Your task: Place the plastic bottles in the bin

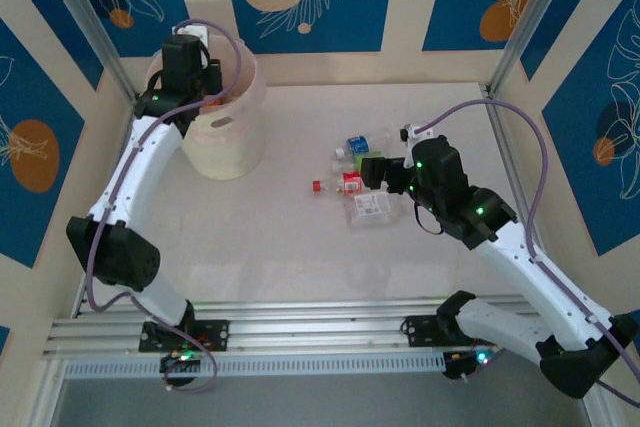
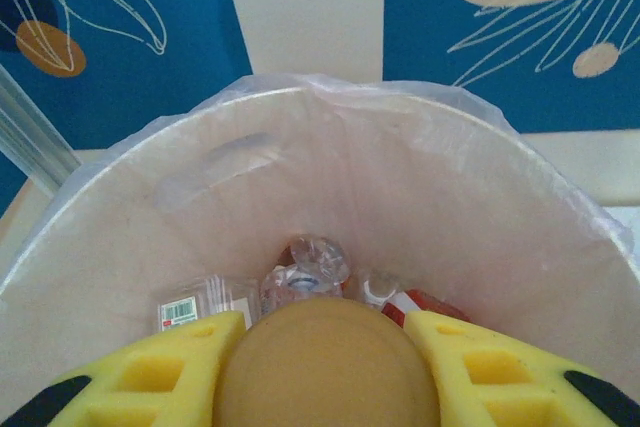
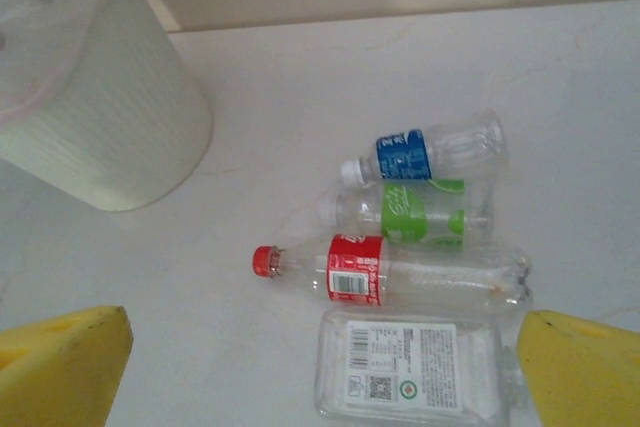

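Bare table [image 3: 300, 97] separates the bin [image 3: 100, 127] from four bottles [image 3: 425, 282] lying side by side.

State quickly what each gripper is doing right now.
Left gripper: closed on an orange-brown bottle over the bin.
Right gripper: open, empty, above the bottles lying on the table.

The bin [image 1: 225, 142] stands far left on the desk [image 1: 300, 247], with several bottles [image 2: 305, 272] lying inside. Above its mouth the left pincer [image 2: 325, 372] holds another bottle [image 2: 325, 337]. Right of centre four bottles [image 3: 400, 282] lie side by side in a row, far to near — the right pincer [image 3: 325, 372] is over the nearest.
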You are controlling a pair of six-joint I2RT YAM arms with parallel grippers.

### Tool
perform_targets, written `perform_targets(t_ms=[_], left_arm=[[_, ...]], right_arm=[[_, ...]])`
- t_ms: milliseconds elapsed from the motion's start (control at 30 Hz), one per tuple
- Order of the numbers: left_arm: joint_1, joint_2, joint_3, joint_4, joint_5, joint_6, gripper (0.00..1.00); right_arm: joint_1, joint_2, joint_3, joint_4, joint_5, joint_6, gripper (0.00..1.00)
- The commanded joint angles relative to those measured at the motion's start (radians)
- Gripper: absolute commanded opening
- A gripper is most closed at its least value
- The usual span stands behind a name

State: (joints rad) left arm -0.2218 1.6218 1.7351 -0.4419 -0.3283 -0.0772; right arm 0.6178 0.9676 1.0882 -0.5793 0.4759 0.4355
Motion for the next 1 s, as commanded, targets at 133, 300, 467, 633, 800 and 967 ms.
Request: perform_targets(t_ms=[133, 300, 467, 633, 800, 967], left_arm=[[0.021, -0.045, -0.108, 0.010, -0.020, -0.075, 0.06], [0.034, -0.010, -0.064, 0.011, -0.042, -0.037, 0.03], [0.041, 0.093, 0.201, -0.205, -0.088, 0.014, 0.00], [0.041, 0.200, 0.440, -0.429, -0.124, 0.057, 0.00], [0.044, 0.275, 0.492, -0.487, -0.063, 0.065, 0.04], [0.043, 0.350, 0.505, -0.461, -0.003, 0.072, 0.05]], right_arm=[[-0.027, 0.023, 0.030, -0.078, 0.087, 0.109, 0.99], [-0.047, 0.047, 0.019, -0.118, 0.091, 0.175, 0.99], [-0.049, 0.065, 0.015, -0.125, 0.079, 0.193, 0.99], [-0.053, 0.067, 0.013, -0.130, 0.085, 0.203, 0.99], [-0.065, 0.081, 0.024, -0.154, 0.090, 0.214, 0.99], [-0.069, 0.086, 0.023, -0.170, 0.089, 0.220, 0.99]])
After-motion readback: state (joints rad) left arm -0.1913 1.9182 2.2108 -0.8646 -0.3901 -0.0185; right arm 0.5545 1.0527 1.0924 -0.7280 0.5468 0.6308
